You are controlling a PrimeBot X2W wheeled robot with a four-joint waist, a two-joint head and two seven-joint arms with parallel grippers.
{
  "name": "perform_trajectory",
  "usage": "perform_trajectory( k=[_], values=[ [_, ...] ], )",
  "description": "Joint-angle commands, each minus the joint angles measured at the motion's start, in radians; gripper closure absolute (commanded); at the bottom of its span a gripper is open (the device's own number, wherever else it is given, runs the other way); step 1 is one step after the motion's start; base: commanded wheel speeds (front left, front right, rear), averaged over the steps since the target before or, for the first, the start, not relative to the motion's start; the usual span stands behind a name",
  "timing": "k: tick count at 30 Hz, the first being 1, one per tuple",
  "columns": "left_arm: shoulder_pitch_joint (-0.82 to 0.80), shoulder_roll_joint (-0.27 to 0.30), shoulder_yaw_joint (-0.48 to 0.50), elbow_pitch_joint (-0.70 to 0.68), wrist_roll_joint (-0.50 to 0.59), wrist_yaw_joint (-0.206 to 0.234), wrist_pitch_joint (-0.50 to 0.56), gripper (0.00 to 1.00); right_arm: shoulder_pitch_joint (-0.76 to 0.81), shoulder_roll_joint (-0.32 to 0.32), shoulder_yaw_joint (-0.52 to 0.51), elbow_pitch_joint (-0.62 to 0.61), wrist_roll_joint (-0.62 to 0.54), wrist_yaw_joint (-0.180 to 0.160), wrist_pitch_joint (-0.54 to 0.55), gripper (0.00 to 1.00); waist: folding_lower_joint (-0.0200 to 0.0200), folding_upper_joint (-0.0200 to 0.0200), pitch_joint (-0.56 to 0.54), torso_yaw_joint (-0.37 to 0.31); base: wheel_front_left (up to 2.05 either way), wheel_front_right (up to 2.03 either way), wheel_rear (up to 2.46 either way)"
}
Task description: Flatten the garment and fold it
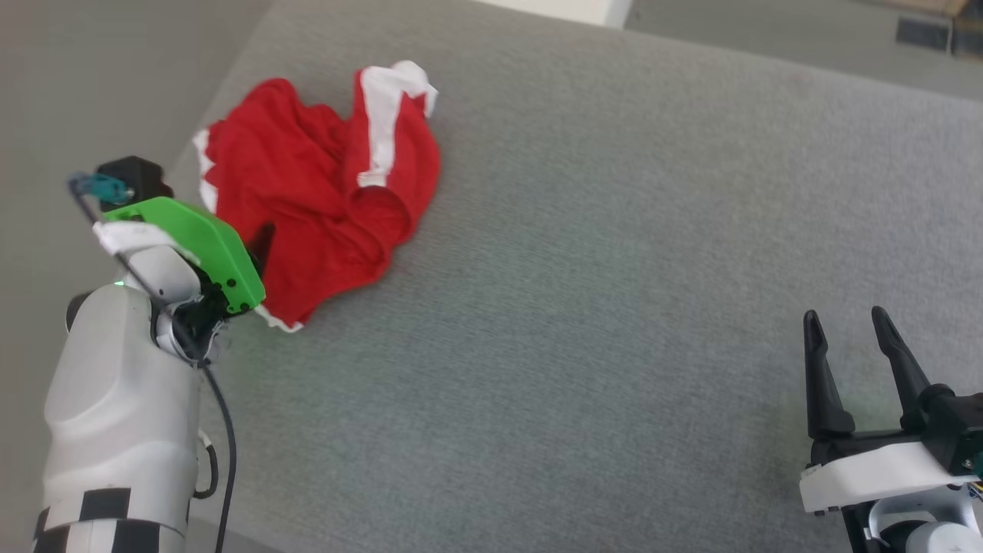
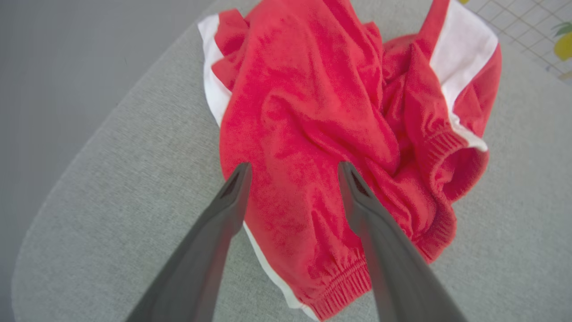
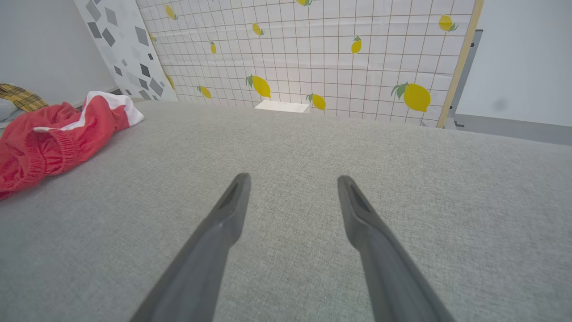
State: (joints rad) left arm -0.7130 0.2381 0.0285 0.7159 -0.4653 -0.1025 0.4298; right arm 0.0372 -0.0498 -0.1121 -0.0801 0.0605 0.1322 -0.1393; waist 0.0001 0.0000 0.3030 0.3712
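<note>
Left wrist view: the left claw [image 2: 292, 167] has its two fingers spread wide with nothing between them. The tips are over the near part of the garment [image 2: 313, 112]; I cannot tell whether they touch the cloth. The garment lies crumpled in a heap close to the left edge of the table [image 1: 614, 307], toward its far end. Red folds are piled on each other and a white stripe [image 2: 460, 53] is turned up on the side away from that edge. In the head view the right claw [image 1: 845, 315] is likewise spread and empty. It sits over the table's near right part, well apart from the heap.

The cloth looks soft, light and limp, so it should sag from any single pinch, and the layers will likely lift together. The ribbed elastic band [image 2: 344, 286], at the end nearest the table's front, seems the best hold, being thicker and firmer than the loose red cloth. Taking it at two spread points, one per claw, would probably let the rest drag out flat across the table's grey covering.
</note>
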Motion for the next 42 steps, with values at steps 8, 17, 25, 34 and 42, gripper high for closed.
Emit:
perform_trajectory(
  k=[8, 17, 25, 34, 42],
  values=[
    [-0.025, 0.005, -0.022, 0.075, -0.023, 0.09, 0.31, 0.0, -0.024, 0.0, -0.007, -0.021, -0.005, -0.002, 0.003, 0.0, -0.0001, 0.0, 0.098, -0.066, 0.0, 0.0, 0.0],
    [0.019, -0.03, 0.008, 0.003, -0.073, 0.11, 0.313, 1.0, -0.034, 0.0, -0.005, -0.01, -0.007, -0.002, 0.001, 0.0, -0.0001, 0.0, 0.084, -0.043, 0.0, 0.0, 0.0],
    [-0.009, -0.003, 0.035, -0.106, -0.052, 0.074, 0.058, 1.0, -0.028, 0.0, 0.011, 0.034, 0.021, -0.002, -0.019, 0.0, -0.0001, 0.0, 0.012, -0.027, 0.0, 0.0, 0.0],
    [-0.12, 0.078, -0.008, -0.221, 0.057, 0.029, -0.207, 1.0, -0.018, 0.0, 0.029, 0.119, 0.08, -0.002, -0.065, 0.0, -0.0001, 0.0, -0.104, -0.043, 0.0, 0.0, 0.0],
    [-0.228, 0.133, -0.086, -0.276, 0.14, -0.003, -0.36, 1.0, -0.005, 0.0, 0.03, 0.177, 0.122, -0.002, -0.1, 0.0, -0.0001, 0.0, -0.186, -0.089, 0.0, 0.0, 0.0]
  ],
)
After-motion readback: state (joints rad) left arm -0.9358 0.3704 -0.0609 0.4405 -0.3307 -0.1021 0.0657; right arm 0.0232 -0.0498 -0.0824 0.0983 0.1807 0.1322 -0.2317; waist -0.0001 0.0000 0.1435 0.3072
